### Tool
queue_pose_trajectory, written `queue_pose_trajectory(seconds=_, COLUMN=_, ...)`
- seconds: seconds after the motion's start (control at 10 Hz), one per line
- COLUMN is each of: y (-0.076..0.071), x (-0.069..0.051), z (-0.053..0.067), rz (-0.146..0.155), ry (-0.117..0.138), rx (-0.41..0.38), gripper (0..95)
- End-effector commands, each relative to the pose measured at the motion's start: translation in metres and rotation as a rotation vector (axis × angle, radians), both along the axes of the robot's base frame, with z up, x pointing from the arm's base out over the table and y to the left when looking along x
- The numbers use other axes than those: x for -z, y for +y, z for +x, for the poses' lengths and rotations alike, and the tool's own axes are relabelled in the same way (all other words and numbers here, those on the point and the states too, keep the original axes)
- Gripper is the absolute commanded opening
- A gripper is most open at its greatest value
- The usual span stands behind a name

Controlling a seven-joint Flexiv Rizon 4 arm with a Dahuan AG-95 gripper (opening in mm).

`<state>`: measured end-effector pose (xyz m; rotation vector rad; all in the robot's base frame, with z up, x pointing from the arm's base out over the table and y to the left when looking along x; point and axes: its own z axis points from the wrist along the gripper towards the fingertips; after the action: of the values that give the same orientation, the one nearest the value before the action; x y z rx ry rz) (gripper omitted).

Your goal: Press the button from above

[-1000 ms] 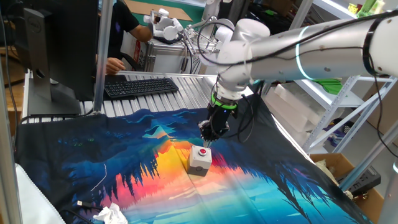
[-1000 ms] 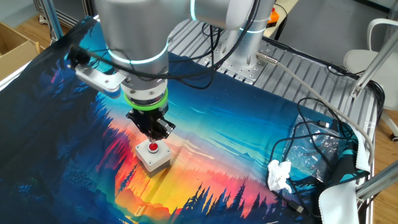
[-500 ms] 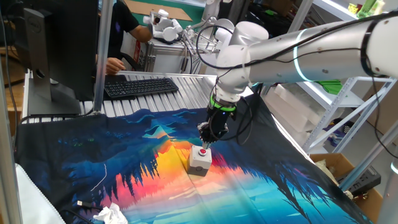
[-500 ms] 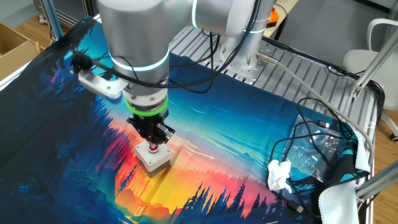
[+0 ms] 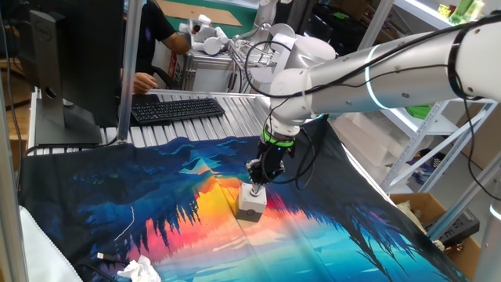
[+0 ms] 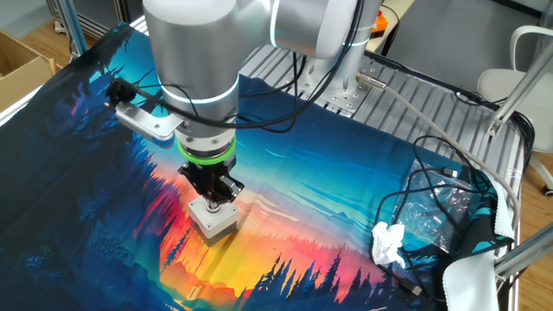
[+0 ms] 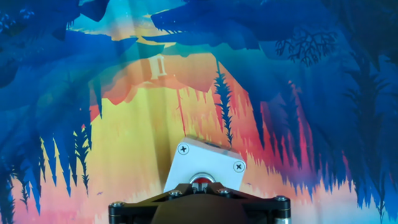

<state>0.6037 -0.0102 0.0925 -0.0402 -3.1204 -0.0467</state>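
The button's light grey box (image 5: 251, 207) stands on the colourful printed cloth (image 5: 156, 196) near the table's middle. It also shows in the other fixed view (image 6: 214, 221) and in the hand view (image 7: 202, 163). My gripper (image 5: 255, 186) points straight down onto the box's top and hides the red cap in both fixed views (image 6: 212, 204). In the hand view the fingertips (image 7: 199, 185) are together and touch the red cap (image 7: 200, 181), of which only the far rim shows.
A keyboard (image 5: 176, 108) and a monitor (image 5: 78, 55) stand at the back, with a person (image 5: 153, 39) behind them. Crumpled white paper (image 6: 388, 244) and a bundle of cables (image 6: 441, 186) lie at one side of the cloth.
My gripper has come down from just above the button onto its top. The red cap, seen earlier in both fixed views, is now covered by the fingertips. The box has not moved.
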Motion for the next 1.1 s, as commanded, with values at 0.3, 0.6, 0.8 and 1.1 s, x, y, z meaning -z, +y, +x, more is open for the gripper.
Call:
queue_pose_trajectory(seconds=0.3, y=0.001, x=0.009, z=0.001, rz=0.0, ry=0.005, rx=-0.004, gripper=0.0)
queue_pose_trajectory(seconds=0.6, y=0.001, x=0.012, z=0.001, rz=-0.003, ry=-0.004, rx=0.002, gripper=0.0)
queue_pose_trajectory(seconds=0.8, y=-0.004, x=-0.007, z=0.005, rz=-0.001, ry=0.007, rx=-0.001, gripper=0.0)
queue_pose_trajectory(seconds=1.1, y=-0.008, x=-0.025, z=0.003, rz=-0.016, ry=0.011, rx=-0.008, gripper=0.0)
